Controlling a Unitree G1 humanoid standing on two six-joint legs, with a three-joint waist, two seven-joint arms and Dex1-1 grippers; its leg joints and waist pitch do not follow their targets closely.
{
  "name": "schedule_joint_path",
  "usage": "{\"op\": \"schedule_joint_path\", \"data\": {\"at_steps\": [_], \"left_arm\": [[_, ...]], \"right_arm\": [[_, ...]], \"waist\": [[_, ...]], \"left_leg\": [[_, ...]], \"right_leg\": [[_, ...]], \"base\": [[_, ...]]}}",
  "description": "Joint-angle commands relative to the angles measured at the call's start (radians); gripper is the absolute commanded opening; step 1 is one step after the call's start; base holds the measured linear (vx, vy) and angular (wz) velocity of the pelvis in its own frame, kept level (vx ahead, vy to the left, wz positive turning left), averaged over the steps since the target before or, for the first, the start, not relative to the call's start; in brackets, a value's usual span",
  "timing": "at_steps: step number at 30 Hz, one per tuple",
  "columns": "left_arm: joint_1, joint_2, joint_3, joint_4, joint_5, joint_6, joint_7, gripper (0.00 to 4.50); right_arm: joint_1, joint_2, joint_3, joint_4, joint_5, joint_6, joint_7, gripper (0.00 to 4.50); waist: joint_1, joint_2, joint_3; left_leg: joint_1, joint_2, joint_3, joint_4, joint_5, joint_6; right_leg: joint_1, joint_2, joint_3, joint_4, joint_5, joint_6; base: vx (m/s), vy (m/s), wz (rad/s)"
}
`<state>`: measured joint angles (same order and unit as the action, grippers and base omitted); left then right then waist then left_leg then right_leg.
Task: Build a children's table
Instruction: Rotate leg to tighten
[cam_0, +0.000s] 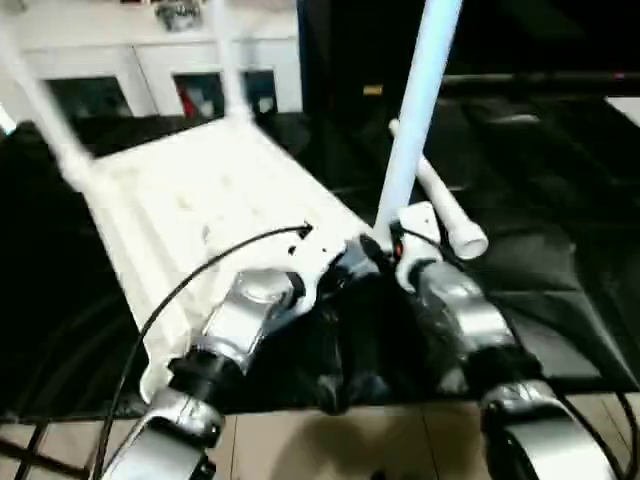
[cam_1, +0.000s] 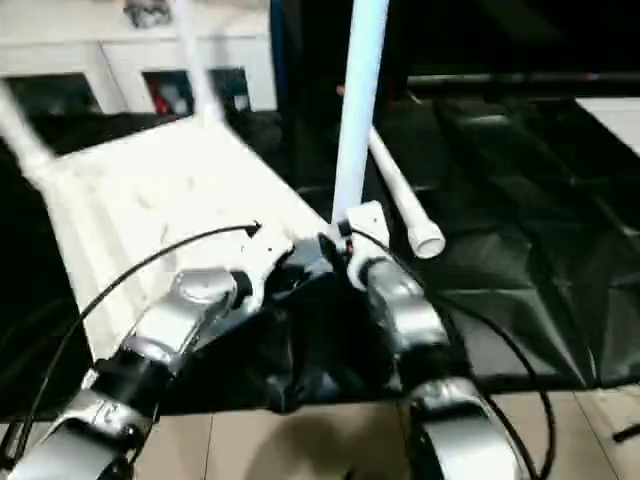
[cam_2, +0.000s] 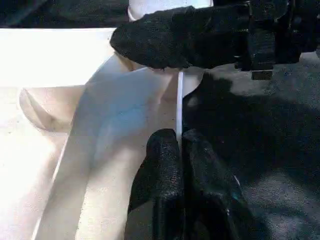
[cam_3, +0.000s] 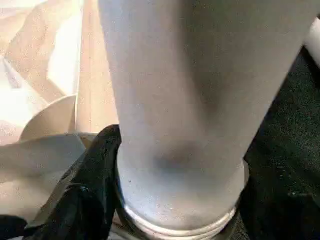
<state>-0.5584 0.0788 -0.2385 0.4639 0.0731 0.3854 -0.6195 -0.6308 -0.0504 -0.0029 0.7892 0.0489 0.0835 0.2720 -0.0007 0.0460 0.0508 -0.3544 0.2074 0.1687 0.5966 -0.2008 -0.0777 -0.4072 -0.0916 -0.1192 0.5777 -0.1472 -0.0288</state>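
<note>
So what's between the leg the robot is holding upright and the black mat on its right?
Another white leg lies loose there on the black mat, just past the upright leg held by the right gripper, in both eye views.

Silver forearms with black joint rings; thin black cables loop over them; each tool has matte black fingers.

The small white plastic table lies upside down on dark cloth. Three long white legs stand up; one lies beside it.
</note>
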Motion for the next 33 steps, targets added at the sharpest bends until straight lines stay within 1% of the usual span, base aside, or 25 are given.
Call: {"op": "schedule_joint_path", "data": {"at_steps": [1, 4, 5, 9, 10, 11, 12, 13, 14, 15, 16, 17, 18, 19, 21, 22, 23, 24, 25, 26, 27, 28, 30, 32, 33], "left_arm": [[0.002, -0.018, 0.003, -0.06, -0.023, -0.023, -0.015, 0.0], [0.002, -0.014, -0.005, -0.062, -0.028, -0.03, -0.033, 0.0], [0.0, -0.014, -0.006, -0.06, -0.026, -0.03, -0.033, 0.0], [-0.019, -0.018, -0.001, -0.026, -0.025, -0.037, -0.022, 0.0], [-0.064, -0.027, 0.016, 0.06, -0.022, -0.061, 0.011, 0.0], [-0.086, -0.031, 0.025, 0.102, -0.02, -0.072, 0.029, 0.0], [-0.097, -0.033, 0.03, 0.122, -0.019, -0.08, 0.039, 0.0], [-0.11, -0.036, 0.035, 0.149, -0.017, -0.089, 0.052, 0.0], [-0.114, -0.036, 0.037, 0.157, -0.016, -0.093, 0.056, 0.0], [-0.133, -0.04, 0.044, 0.196, -0.013, -0.108, 0.074, 0.0], [-0.145, -0.042, 0.049, 0.221, -0.011, -0.118, 0.083, 0.0], [-0.145, -0.042, 0.049, 0.221, -0.011, -0.118, 0.083, 0.0], [-0.177, -0.048, 0.059, 0.287, -0.006, -0.149, 0.11, 0.0], [-0.182, -0.049, 0.059, 0.297, -0.005, -0.157, 0.113, 0.0], [-0.195, -0.052, 0.06, 0.325, 0.001, -0.185, 0.132, 0.0], [-0.202, -0.054, 0.063, 0.338, 0.001, -0.204, 0.14, 0.0], [-0.206, -0.055, 0.065, 0.343, -0.001, -0.218, 0.146, 0.0], [-0.215, -0.058, 0.074, 0.353, -0.006, -0.247, 0.164, 0.28], [-0.217, -0.059, 0.084, 0.348, -0.018, -0.248, 0.159, 0.28], [-0.218, -0.058, 0.087, 0.347, -0.02, -0.252, 0.162, 0.45], [-0.227, -0.05, 0.106, 0.337, -0.025, -0.267, 0.195, 0.45], [-0.227, -0.05, 0.106, 0.337, -0.025, -0.267, 0.195, 0.65], [-0.233, -0.023, 0.119, 0.309, -0.007, -0.271, 0.246, 0.7], [-0.227, 0.012, 0.132, 0.261, 0.011, -0.259, 0.288, 0.7], [-0.214, 0.038, 0.156, 0.197, 0.011, -0.229, 0.306, 0.7]], "right_arm": [[-0.001, 0.027, 0.001, 0.035, 0.036, 0.023, 0.032, 3.32], [-0.006, 0.026, 0.004, 0.039, 0.029, 0.007, 0.038, 3.64], [-0.008, 0.024, 0.004, 0.043, 0.024, -0.001, 0.032, 3.64], [-0.003, 0.015, -0.011, 0.027, 0.022, -0.02, 0.007, 3.64], [0.032, -0.007, -0.031, -0.042, 0.027, -0.031, -0.01, 3.64], [0.051, -0.018, -0.038, -0.077, 0.03, -0.033, -0.015, 3.64], [0.062, -0.024, -0.039, -0.095, 0.028, -0.033, -0.015, 3.64], [0.077, -0.032, -0.042, -0.118, 0.026, -0.033, -0.015, 3.64], [0.082, -0.035, -0.042, -0.125, 0.025, -0.033, -0.015, 3.64], [0.107, -0.047, -0.045, -0.166, 0.023, -0.03, -0.013, 3.64], [0.126, -0.056, -0.048, -0.196, 0.023, -0.026, -0.012, 3.64], [0.126, -0.056, -0.048, -0.196, 0.023, -0.026, -0.012, 3.64], [0.179, -0.079, -0.066, -0.292, 0.032, -0.011, -0.014, 3.64], [0.187, -0.083, -0.072, -0.31, 0.035, -0.007, -0.015, 3.64], [0.209, -0.096, -0.081, -0.362, 0.041, 0.015, -0.018, 3.64], [0.222, -0.103, -0.084, -0.392, 0.043, 0.03, -0.017, 3.64], [0.229, -0.107, -0.084, -0.408, 0.044, 0.039, -0.016, 3.7], [0.246, -0.116, -0.083, -0.444, 0.047, 0.062, -0.01, 3.7], [0.256, -0.121, -0.081, -0.46, 0.049, 0.07, -0.004, 3.7], [0.259, -0.123, -0.08, -0.466, 0.05, 0.076, -0.002, 3.73], [0.284, -0.135, -0.068, -0.506, 0.054, 0.106, 0.016, 3.73], [0.284, -0.135, -0.068, -0.506, 0.054, 0.106, 0.016, 3.73], [0.312, -0.147, -0.053, -0.548, 0.056, 0.147, 0.036, 3.73], [0.333, -0.154, -0.033, -0.58, 0.056, 0.178, 0.06, 3.73], [0.342, -0.159, -0.013, -0.594, 0.055, 0.194, 0.083, 3.73]], "waist": [[0.009, -0.012, -0.075], [0.009, -0.01, -0.074], [0.01, -0.007, -0.073], [0.012, -0.008, -0.074], [0.012, -0.008, -0.074], [0.013, -0.005, -0.073], [0.021, -0.008, -0.075], [0.024, -0.003, -0.074], [0.025, -0.005, -0.076], [0.027, -0.008, -0.075], [0.028, 0.006, -0.074], [0.03, 0.001, -0.077], [0.03, 0.009, -0.078], [0.033, 0.005, -0.076], [0.035, 0.01, -0.076], [0.033, 0.005, -0.076], [0.034, 0.005, -0.078], [0.032, 0.0, -0.076], [0.031, -0.002, -0.076], [0.032, 0.0, -0.077], [0.033, 0.0, -0.077], [0.035, -0.005, -0.076], [0.035, -0.006, -0.074], [0.037, -0.003, -0.073], [0.036, -0.007, -0.074]], "left_leg": [[-0.01, 0.01, 0.001, -0.059, -0.129, 0.103], [-0.009, 0.012, 0.001, -0.06, -0.142, 0.102], [-0.008, 0.012, 0.001, -0.061, -0.143, 0.099], [-0.008, 0.013, 0.001, -0.061, -0.139, 0.092], [-0.008, 0.012, 0.001, -0.061, -0.139, 0.093], [-0.002, 0.008, 0.005, -0.059, -0.145, 0.092], [0.0, 0.007, 0.006, -0.058, -0.14, 0.095], [-0.004, 0.006, 0.004, -0.06, -0.138, 0.097], [-0.004, 0.009, 0.003, -0.06, -0.137, 0.095], [-0.009, 0.006, 0.003, -0.06, -0.132, 0.098], [-0.004, 0.004, 0.005, -0.058, -0.137, 0.099], [-0.001, 0.007, 0.004, -0.057, -0.137, 0.096], [-0.011, 0.004, 0.001, -0.058, -0.124, 0.1], [-0.002, 0.002, 0.006, -0.055, -0.135, 0.108], [-0.009, -0.001, 0.003, -0.055, -0.122, 0.113], [-0.015, -0.002, 0.001, -0.056, -0.117, 0.114], [-0.013, -0.003, 0.002, -0.055, -0.115, 0.115], [-0.014, -0.005, 0.003, -0.054, -0.114, 0.121], [-0.015, -0.003, 0.003, -0.054, -0.113, 0.123], [-0.016, -0.005, 0.002, -0.054, -0.11, 0.124], [-0.014, -0.003, 0.002, -0.054, -0.109, 0.127], [-0.013, -0.001, 0.003, -0.054, -0.116, 0.128], [-0.011, 0.001, 0.002, -0.056, -0.126, 0.125], [-0.01, 0.004, 0.001, -0.057, -0.128, 0.121], [-0.012, 0.006, 0.0, -0.058, -0.123, 0.116]], "right_leg": [[0.067, -0.051, 0.044, -0.061, -0.255, -0.201], [0.066, -0.052, 0.045, -0.062, -0.264, -0.198], [0.065, -0.052, 0.045, -0.063, -0.268, -0.198], [0.066, -0.051, 0.046, -0.06, -0.248, -0.204], [0.066, -0.051, 0.046, -0.06, -0.246, -0.205], [0.062, -0.046, 0.047, -0.067, -0.257, -0.19], [0.062, -0.047, 0.049, -0.066, -0.244, -0.19], [0.066, -0.045, 0.047, -0.066, -0.238, -0.184], [0.067, -0.047, 0.046, -0.062, -0.234, -0.185], [0.07, -0.047, 0.045, -0.064, -0.24, -0.181], [0.064, -0.044, 0.044, -0.075, -0.246, -0.171], [0.066, -0.047, 0.046, -0.068, -0.235, -0.175], [0.073, -0.048, 0.045, -0.061, -0.219, -0.187], [0.065, -0.044, 0.045, -0.074, -0.239, -0.167], [0.072, -0.043, 0.043, -0.071, -0.244, -0.159], [0.077, -0.043, 0.041, -0.071, -0.255, -0.15], [0.076, -0.043, 0.04, -0.072, -0.262, -0.146], [0.074, -0.041, 0.039, -0.076, -0.284, -0.137], [0.073, -0.043, 0.04, -0.076, -0.298, -0.132], [0.075, -0.043, 0.038, -0.076, -0.304, -0.131], [0.072, -0.044, 0.038, -0.078, -0.31, -0.131], [0.07, -0.044, 0.038, -0.079, -0.319, -0.131], [0.068, -0.042, 0.036, -0.079, -0.335, -0.124], [0.066, -0.043, 0.037, -0.079, -0.343, -0.117], [0.068, -0.043, 0.037, -0.073, -0.335, -0.118]], "base": [[0.0, 0.0, 0.0], [0.0, 0.0, 0.0], [0.0, 0.0, 0.0], [0.0, 0.0, 0.0], [0.0, 0.0, 0.0], [0.0, 0.0, 0.0], [0.0, 0.0, 0.0], [0.0, 0.0, 0.0], [0.0, 0.0, 0.0], [0.0, 0.0, 0.0], [0.0, 0.0, 0.0], [0.0, 0.0, 0.0], [0.0, 0.0, 0.0], [0.0, 0.0, 0.0], [0.0, 0.0, 0.0], [0.0, 0.0, 0.0], [0.0, 0.0, 0.0], [0.0, 0.0, 0.0], [0.0, 0.0, 0.0], [0.0, 0.0, 0.0], [0.0, 0.0, 0.0], [0.0, 0.0, 0.0], [0.0, 0.0, 0.0], [0.0, 0.0, 0.0], [0.0, 0.0, 0.0]]}}
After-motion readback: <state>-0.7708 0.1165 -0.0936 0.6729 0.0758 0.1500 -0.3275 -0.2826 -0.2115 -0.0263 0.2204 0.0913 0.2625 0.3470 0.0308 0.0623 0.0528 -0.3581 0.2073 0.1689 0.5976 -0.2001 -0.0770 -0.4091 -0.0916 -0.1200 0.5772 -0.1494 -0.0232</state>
